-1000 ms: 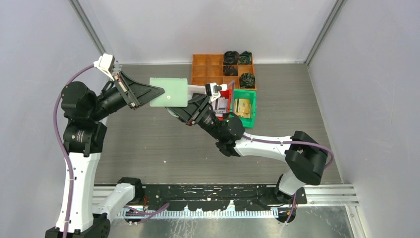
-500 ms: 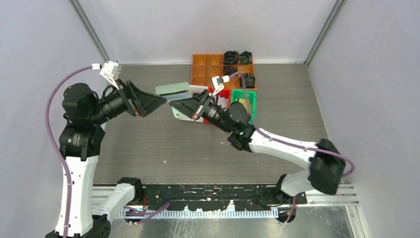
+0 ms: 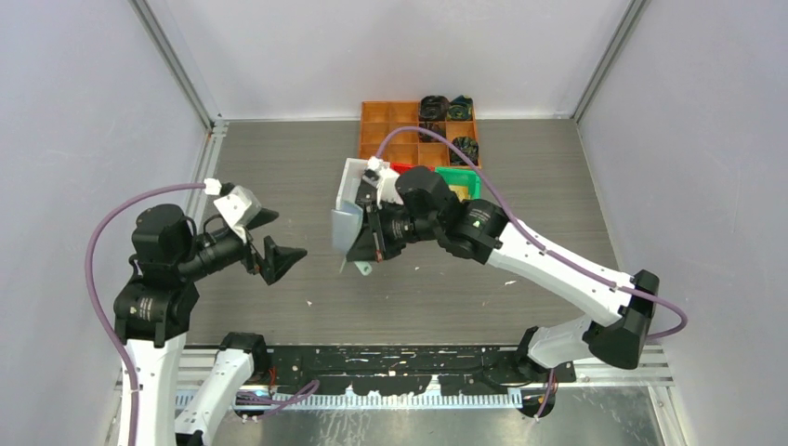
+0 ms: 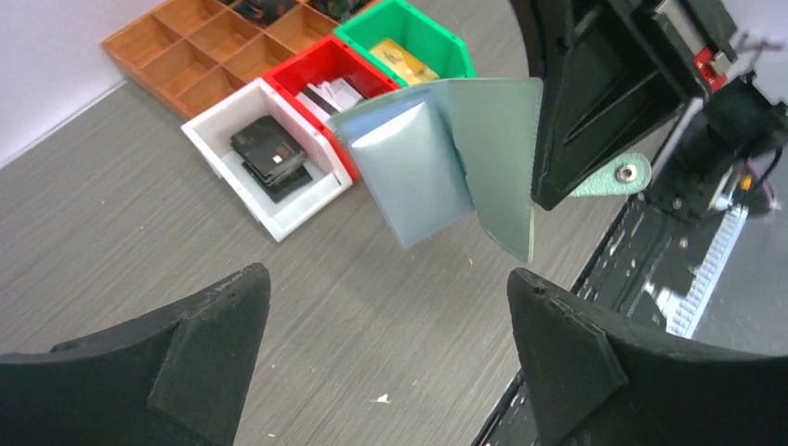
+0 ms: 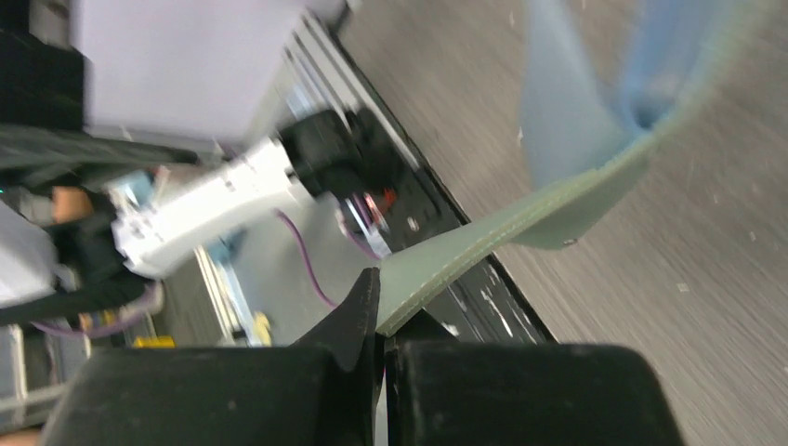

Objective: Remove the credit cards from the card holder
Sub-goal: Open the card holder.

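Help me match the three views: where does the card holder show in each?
Top external: card holder at centre, hanging open.
Left wrist: upper centre, right of the white bin.
Right wrist: upper right to centre, blurred.
Shared landmark: the right pincer clamped on its edge.

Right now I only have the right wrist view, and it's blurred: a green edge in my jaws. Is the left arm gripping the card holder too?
Observer: No. The left gripper has its jaws wide open with nothing between them.
Operator: So where is the card holder?
Observer: It hangs unfolded from the right gripper, off the table, its bluish pockets turned toward the left arm.
Operator: Any cards out of it yet?
Observer: Yes, black cards lie in the white bin.
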Available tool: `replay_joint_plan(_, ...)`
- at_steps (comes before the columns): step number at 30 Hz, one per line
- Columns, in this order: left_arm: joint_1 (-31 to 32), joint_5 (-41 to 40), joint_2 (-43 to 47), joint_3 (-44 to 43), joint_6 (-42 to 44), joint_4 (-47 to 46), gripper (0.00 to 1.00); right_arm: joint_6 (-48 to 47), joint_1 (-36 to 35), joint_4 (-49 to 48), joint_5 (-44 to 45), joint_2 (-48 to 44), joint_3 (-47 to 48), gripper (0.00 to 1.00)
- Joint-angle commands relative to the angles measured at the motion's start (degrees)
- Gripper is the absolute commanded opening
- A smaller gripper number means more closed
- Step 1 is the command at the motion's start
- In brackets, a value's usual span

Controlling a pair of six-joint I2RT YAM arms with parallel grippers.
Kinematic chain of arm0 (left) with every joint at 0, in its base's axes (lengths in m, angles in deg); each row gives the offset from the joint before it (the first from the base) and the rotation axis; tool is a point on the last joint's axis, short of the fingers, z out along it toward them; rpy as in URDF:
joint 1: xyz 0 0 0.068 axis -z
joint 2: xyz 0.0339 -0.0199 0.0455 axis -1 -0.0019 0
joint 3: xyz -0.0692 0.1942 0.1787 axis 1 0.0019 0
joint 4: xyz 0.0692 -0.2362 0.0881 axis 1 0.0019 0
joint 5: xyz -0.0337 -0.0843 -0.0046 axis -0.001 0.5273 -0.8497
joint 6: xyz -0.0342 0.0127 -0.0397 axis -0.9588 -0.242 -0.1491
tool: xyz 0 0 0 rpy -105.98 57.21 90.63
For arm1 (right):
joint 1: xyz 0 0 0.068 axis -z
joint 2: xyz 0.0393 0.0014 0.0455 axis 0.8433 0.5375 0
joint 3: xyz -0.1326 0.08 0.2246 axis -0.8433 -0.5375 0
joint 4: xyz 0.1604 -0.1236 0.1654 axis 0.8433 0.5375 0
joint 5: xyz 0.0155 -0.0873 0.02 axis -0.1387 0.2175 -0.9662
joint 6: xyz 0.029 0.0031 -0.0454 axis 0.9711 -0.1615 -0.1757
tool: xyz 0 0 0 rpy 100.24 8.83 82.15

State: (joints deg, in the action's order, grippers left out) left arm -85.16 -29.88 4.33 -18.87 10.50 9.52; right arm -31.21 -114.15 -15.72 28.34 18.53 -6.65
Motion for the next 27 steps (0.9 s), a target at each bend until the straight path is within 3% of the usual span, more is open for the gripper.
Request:
replay_joint_plan(1, -0.3, 6.8, 1.2, -0.1, 12.8, 4.0, 0.97, -14.3, -0.6, 14.6, -8.0, 1.7, 9.1, 0.01)
replay_joint_plan(9, -0.3, 6.7, 6.5, 7.5, 32.9, 7.9, 0.96, -23.8, -3.7, 21.6, -17.3, 6.6, 16.8, 0.01)
replay_joint_plan(13, -0.3, 9.5, 9.8, 10.9, 38.8, 7.4, 0.95, -26.8, -5.3, 22.2, -22.5, 7.6, 19.1, 0.01)
replay_joint_plan(19, -0.3, 17.4, 13.3, 13.8, 37.5, 2.9, 0.93, -26.1, -6.2, 19.3, -29.0, 11.2, 22.9, 0.01)
replay_joint_plan(23, -0.3, 17.0, 13.3, 12.4, 34.3, -0.7, 0.93, -29.7, -7.9, 23.1, -28.6, 13.4, 27.4, 0.01)
replay_joint_plan(27, -0.3, 26.9, 10.2, 7.5, 36.8, 9.6, 0.95, -31.9, -10.3, 24.3, -27.4, 16.0, 29.8, 0.01)
